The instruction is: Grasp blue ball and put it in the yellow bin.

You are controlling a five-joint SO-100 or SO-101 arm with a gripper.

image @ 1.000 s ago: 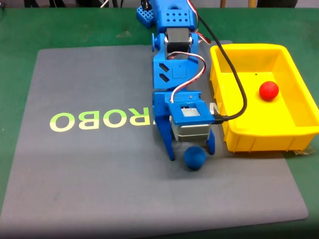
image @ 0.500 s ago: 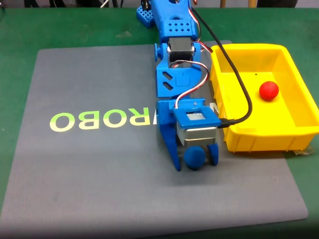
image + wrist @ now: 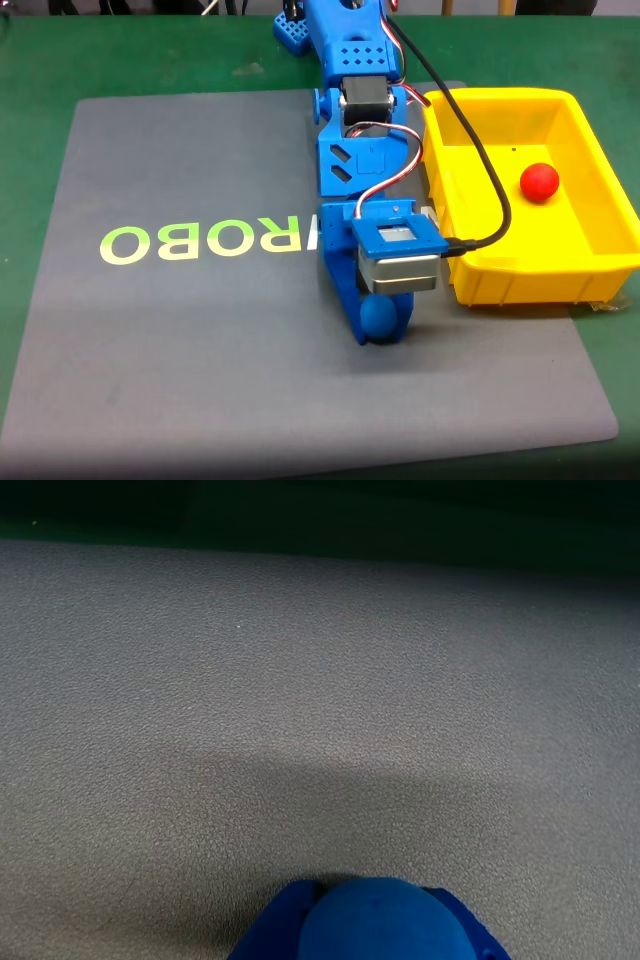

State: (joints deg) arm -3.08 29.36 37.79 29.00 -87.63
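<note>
Fingers [image 3: 378, 322] are pressing in on the blue ball [image 3: 379, 318] from both sides, clamping it low against the grey mat [image 3: 180, 340] on the worktop. Seen from the wrist view, the ball [image 3: 385, 920] is sitting at six o'clock, wedged between the blue fingers. Seen from the fixed view, the yellow bin [image 3: 500, 285] is lying at about two o'clock from the ball, just beside it, so the carry is looking short: up, then over the near wall.
</note>
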